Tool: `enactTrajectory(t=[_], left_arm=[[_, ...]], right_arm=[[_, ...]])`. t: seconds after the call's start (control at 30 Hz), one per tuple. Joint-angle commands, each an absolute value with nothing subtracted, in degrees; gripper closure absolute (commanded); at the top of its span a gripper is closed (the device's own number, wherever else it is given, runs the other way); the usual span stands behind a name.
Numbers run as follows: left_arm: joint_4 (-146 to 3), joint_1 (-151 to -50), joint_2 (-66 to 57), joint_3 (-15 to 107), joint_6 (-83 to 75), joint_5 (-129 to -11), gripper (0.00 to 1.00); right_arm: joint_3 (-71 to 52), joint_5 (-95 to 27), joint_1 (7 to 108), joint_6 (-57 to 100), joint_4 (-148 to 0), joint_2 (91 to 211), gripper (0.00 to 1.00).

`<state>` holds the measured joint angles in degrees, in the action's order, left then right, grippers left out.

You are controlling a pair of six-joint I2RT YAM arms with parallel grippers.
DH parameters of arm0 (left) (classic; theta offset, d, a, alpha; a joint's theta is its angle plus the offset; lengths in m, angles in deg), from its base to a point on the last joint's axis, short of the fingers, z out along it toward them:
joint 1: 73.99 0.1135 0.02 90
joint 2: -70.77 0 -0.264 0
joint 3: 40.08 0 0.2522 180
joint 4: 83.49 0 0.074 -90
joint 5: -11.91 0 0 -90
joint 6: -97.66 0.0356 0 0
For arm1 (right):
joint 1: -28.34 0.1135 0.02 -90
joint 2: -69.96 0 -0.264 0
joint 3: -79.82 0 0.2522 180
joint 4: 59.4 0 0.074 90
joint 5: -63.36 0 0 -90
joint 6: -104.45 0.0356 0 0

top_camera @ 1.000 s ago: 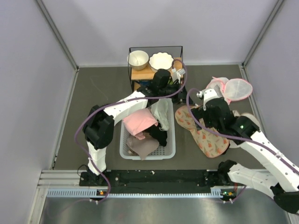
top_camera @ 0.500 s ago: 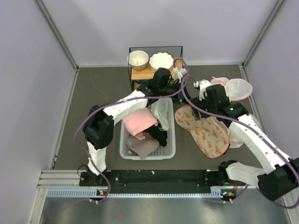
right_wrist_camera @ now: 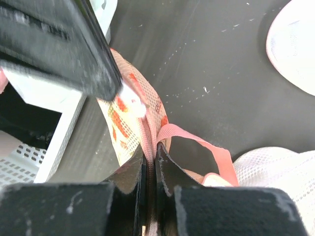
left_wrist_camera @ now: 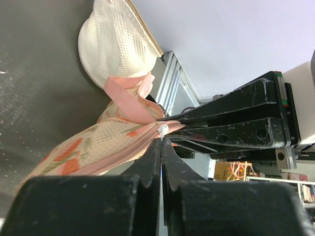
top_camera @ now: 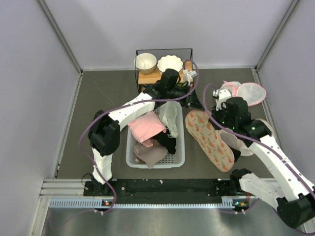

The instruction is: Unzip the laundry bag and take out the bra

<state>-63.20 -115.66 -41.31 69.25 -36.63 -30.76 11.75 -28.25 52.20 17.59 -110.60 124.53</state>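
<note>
Firmly shut, left end effector (left_wrist_camera: 161, 143), right end effector (right_wrist_camera: 150, 153), both pinching laundry bag (top_camera: 209, 141)

Two bowls (top_camera: 145, 62) (top_camera: 169, 64), one basket (top_camera: 180, 162), some laundry bags (top_camera: 209, 140)

The top view is lit evenly and brightly from overhead, so that only soft, short shadows are cast on the matte dark desk (top_camera: 98, 128), and the edges of the walls (top_camera: 172, 24) are splayed outward by a wide lens. In the left wrist view the left gripper (left_wrist_camera: 161, 147) is rendered dark and out of focus in the foreground, while the white mesh dome (left_wrist_camera: 115, 46) beyond is kept fairly sharp. In the right wrist view the right gripper (right_wrist_camera: 150, 155) is likewise blurred, a pale patch on the laundry bag (right_wrist_camera: 123, 118) is smeared and washed out, and the specks on the desk are resolved crisply.
</note>
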Motion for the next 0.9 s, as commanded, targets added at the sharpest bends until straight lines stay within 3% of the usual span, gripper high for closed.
enactTrajectory(t=[0.0,0.53,0.87], left_arm=[[-62.2,-110.7,-40.3,71.5,-33.7,-29.9,1.0],[-67.6,-105.2,-35.8,64.4,-35.2,-26.1,1.0],[-68.4,-108.0,-38.0,63.2,-35.1,-28.0,1.0]], right_arm=[[13.1,-28.3,52.0,21.5,-109.4,118.7,1.0],[19.2,-22.8,52.0,28.6,-105.8,94.3,1.0],[17.5,-8.5,52.0,37.0,-105.0,94.9,1.0]])
